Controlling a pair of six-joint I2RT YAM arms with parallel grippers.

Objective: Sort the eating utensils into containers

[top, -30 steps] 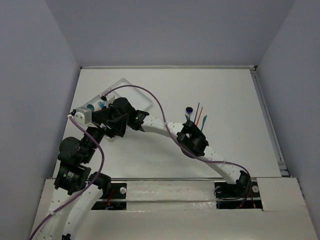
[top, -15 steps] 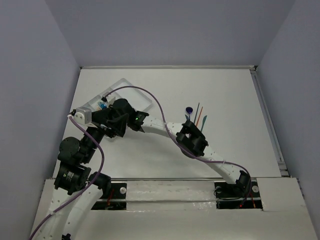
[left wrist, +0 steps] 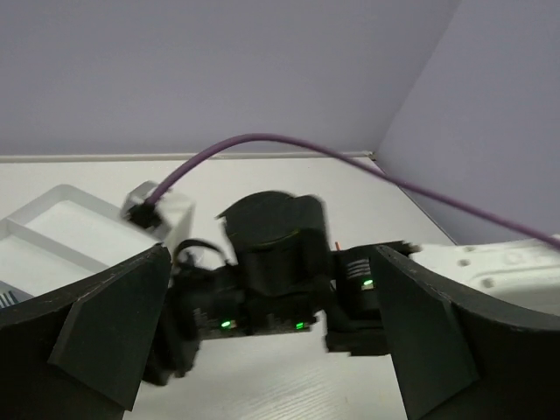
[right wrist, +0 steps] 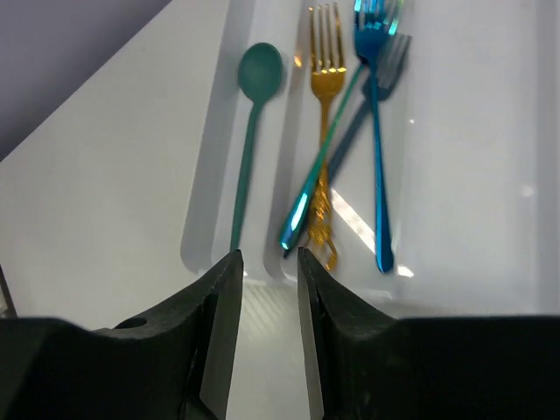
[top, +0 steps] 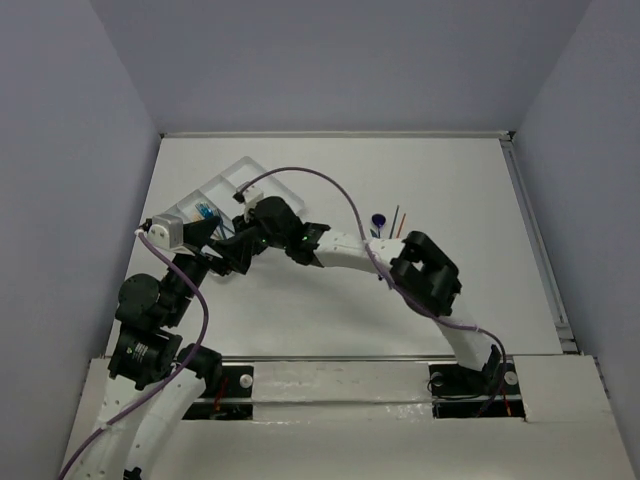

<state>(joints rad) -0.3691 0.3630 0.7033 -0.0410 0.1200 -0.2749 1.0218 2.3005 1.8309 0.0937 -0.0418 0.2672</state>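
Since a second ago the right arm (top: 430,275) has swung its elbow out to the right, so that it now covers the near ends of the loose utensils on the table (top: 470,200). Its wrist has drawn back a little from the tray (top: 228,183), and the purple cable (top: 310,178) arches higher over it.

From the right wrist we see the right gripper (right wrist: 262,319) with its fingers close together. Only a narrow slit is left between them, and nothing is in it. Beyond the fingertips lies the tray. A teal spoon (right wrist: 249,131) rests alone in one long compartment. In the compartment beside it we count an orange fork (right wrist: 324,96), a blue fork (right wrist: 378,175), a dark blue fork (right wrist: 395,52) and a teal-handled piece (right wrist: 306,197) (its head is cut off by the top edge). These handles cross one another.

The left gripper (left wrist: 271,262) stands spread wide and holds nothing. Between its fingers we see the right arm's wrist over the table, with the tray behind on the left.

On the table, well apart from the tray, a dark blue spoon (top: 377,220) lies near a thin orange utensil (top: 397,216), with a thin dark one between them. We cannot tell what kind the orange one is.
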